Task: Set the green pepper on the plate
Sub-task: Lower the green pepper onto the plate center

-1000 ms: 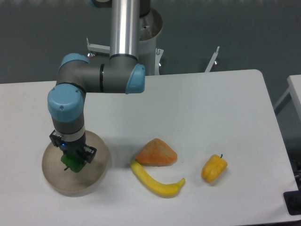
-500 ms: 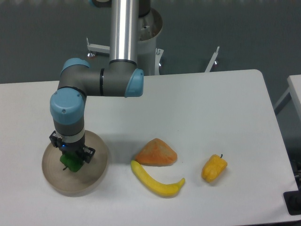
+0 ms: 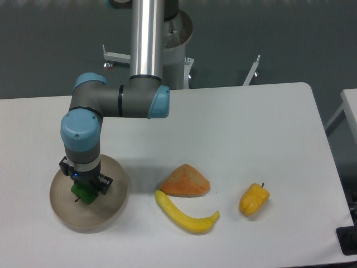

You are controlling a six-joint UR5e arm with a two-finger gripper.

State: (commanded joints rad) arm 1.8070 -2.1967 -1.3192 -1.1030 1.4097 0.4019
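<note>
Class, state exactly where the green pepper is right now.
The green pepper is at the table's front left, over the middle of the plate, directly under the claw, well left of the banana.

The grey-and-blue arm's black two-finger gripper point(image 3: 85, 190) covers most of the small glossy green pepper point(image 3: 83, 193) and part of the round beige plate point(image 3: 114, 209), its fingertips hidden from view.
</note>
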